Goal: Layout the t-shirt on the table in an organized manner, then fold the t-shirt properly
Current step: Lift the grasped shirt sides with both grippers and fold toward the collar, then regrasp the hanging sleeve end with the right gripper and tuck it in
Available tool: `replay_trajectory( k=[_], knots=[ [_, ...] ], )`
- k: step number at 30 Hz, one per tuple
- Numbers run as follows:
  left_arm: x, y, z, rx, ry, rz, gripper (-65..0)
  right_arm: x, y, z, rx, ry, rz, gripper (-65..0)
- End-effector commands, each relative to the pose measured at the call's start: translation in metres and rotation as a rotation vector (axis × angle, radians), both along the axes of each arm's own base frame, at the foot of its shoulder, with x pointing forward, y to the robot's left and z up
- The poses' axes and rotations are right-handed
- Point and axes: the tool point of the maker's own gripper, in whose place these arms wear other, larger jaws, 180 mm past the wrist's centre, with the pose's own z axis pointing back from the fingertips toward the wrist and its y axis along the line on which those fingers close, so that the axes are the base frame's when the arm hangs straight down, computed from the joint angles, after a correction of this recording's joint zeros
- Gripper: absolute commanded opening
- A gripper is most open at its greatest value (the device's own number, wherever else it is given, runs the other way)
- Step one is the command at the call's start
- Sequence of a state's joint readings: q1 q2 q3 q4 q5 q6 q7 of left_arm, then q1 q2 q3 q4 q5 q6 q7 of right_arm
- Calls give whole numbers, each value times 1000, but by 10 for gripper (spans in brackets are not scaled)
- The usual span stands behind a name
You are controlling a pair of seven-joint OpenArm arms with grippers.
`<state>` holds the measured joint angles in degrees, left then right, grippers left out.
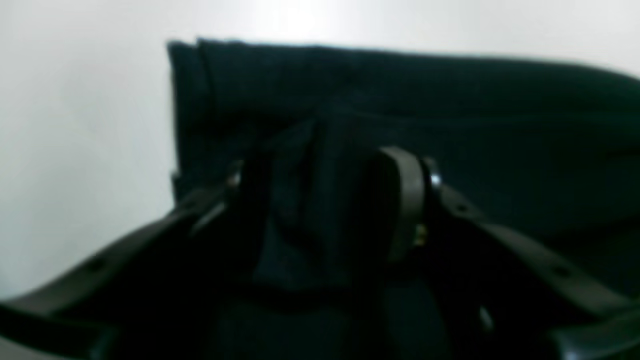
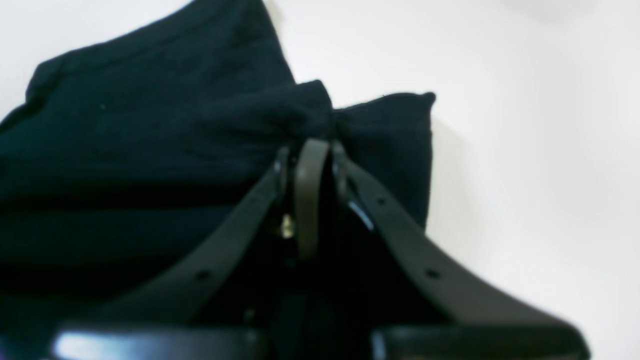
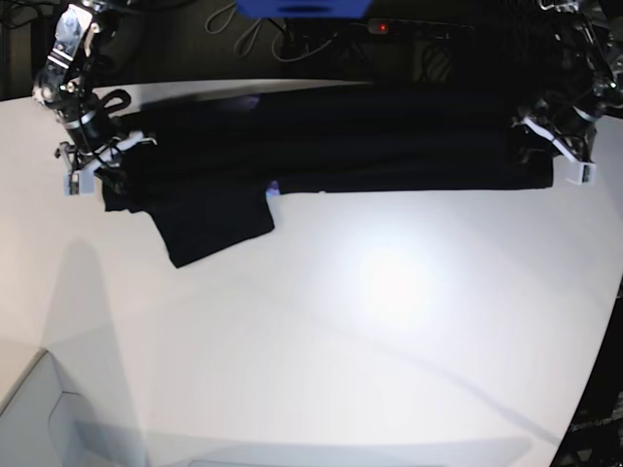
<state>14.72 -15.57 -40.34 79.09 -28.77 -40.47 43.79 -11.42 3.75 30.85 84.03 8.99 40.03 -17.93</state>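
1. The table (image 3: 370, 321) is a broad white top with a curved edge at the right, brightly lit in the middle; behind it the room is dark, with cables (image 3: 243, 29), a blue object (image 3: 302, 8) and a small red light (image 3: 383, 27) along the back
2. The t-shirt (image 3: 331, 146) lies along the far edge of the table as a long black band stretched from one arm to the other, with one sleeve (image 3: 214, 222) spread toward the near side at the base view's left
3. A sliver of purple print (image 3: 274, 188) shows where the sleeve meets the band
4. The right gripper (image 2: 310, 145) is pinched shut on a bunched corner of the t-shirt, cloth gathered right at its tips
5. The left gripper (image 1: 325, 180) has its fingers (image 1: 405, 200) standing apart with a fold of black cloth between them; whether that cloth is still gripped cannot be told from the blurred wrist view
6. Only the base view shows the whole garment and the dark room; the wrist views show just cloth ends against bare white table, and the left one shows stacked folded layers at the shirt's end
7. In the base view both grippers show white finger parts that stand out against the black cloth
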Motion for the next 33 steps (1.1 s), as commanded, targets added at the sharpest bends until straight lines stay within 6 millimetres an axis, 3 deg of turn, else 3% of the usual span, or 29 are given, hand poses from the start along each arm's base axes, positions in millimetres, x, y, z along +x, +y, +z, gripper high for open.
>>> replay_trajectory(
  k=[1,5,9,13,16,18,22,24,27,30,33],
  knots=[
    [3,10,1,30,14,4,-325,10,-6,9,-25,-34,-3,-650],
    [20,13,-7,42,31,13,-325,12,-3,-13,-48,33,5,-650],
    [34,4,-18,47,62,-22,-325,12,-3,-16,-69,49,10,-650],
    [51,-3,-21,50,65,-48,-325,3,-28,-15,-76,62,-70,-650],
    [68,-8,-20,38,54,-60,-325,-5,-35,-20,-70,90,-104,-644],
    [78,-12,-17,34,49,-72,-325,-8,-35,-23,-70,108,-104,-586],
    [83,-15,-14,33,37,-82,-325,-12,-35,-24,-71,115,-105,-402],
    [82,-13,-13,38,38,-80,-325,-17,-41,-12,-92,84,-115,-310],
    [80,-12,-14,40,42,-80,-325,-20,-53,29,-102,-32,-161,-231],
    [79,-12,-16,37,47,-79,-325,-18,-63,69,-98,-148,-202,-212],
    [75,-14,-18,34,54,-80,-325,-8,-61,84,-101,-194,-194,-212]
  ],
)
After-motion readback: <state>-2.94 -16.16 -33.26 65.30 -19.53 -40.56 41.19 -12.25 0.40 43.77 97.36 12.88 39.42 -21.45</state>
